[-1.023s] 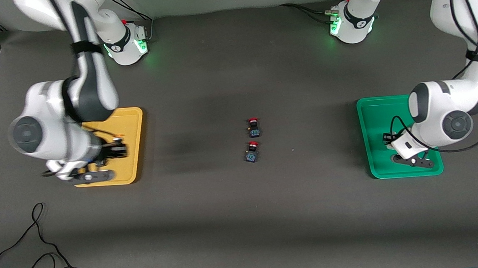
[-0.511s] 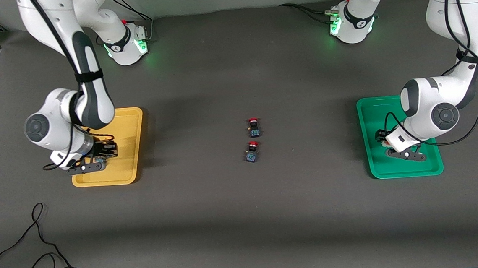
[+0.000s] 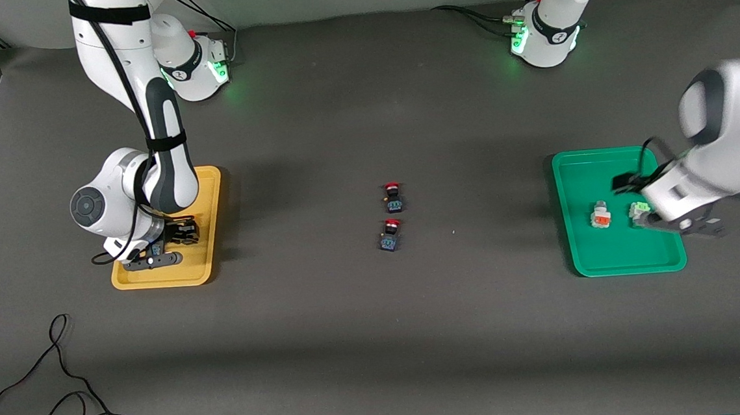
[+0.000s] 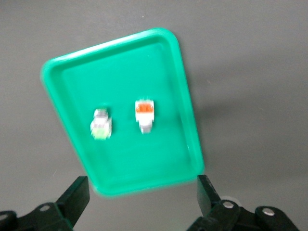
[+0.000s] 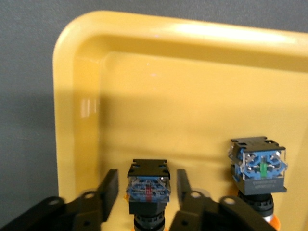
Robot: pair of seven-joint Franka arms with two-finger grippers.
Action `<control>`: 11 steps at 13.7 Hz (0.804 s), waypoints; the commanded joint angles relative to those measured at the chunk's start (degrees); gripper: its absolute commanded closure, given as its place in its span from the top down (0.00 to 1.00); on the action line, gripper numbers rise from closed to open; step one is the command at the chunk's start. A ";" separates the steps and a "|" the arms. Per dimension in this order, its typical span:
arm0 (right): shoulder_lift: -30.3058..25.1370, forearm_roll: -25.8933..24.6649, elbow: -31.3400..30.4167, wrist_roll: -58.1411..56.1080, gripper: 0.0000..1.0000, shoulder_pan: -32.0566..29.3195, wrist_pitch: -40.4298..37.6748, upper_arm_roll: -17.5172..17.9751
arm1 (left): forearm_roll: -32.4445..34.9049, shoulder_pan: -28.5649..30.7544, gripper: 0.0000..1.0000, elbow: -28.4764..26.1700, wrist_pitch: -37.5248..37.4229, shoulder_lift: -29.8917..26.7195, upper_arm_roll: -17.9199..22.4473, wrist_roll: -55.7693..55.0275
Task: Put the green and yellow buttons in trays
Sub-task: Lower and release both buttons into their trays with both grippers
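The green tray (image 3: 581,251) holds a white-bodied button with a light green face (image 3: 638,210) and, beside it, a white-bodied one with an orange-red face (image 3: 600,216). Both show in the left wrist view, green-faced (image 4: 101,126) and orange-faced (image 4: 144,111), in the tray (image 4: 125,62). My left gripper (image 3: 643,198) is open and empty, raised over that tray's edge (image 4: 141,202). The yellow tray (image 3: 202,180) holds two dark-bodied buttons with yellow-orange caps. My right gripper (image 3: 180,236) is low in it, jaws open around one button (image 5: 148,190) with gaps either side; the other (image 5: 260,168) stands beside it.
Two dark-bodied buttons with red caps stand at the table's middle, one (image 3: 393,196) farther from the front camera than the other (image 3: 390,234). A black cable (image 3: 63,385) loops on the table's front corner at the right arm's end.
My left gripper has risen over the green tray. My right arm has straightened up, its gripper coming down low into the yellow tray.
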 commanded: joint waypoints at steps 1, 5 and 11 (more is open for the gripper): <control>-1.45 1.76 1.55 -0.95 1.00 1.07 -0.95 -0.89 | -0.57 -1.43 1.00 11.79 -10.86 2.01 0.50 -2.23; -2.60 -0.69 6.55 0.90 1.00 2.73 -10.77 -4.56 | -1.36 -1.43 1.00 18.49 -17.04 1.30 0.15 -6.71; -2.60 -8.25 21.48 13.19 1.00 12.68 -33.18 -16.44 | -1.36 -1.43 1.00 18.67 -19.59 1.13 0.06 -7.07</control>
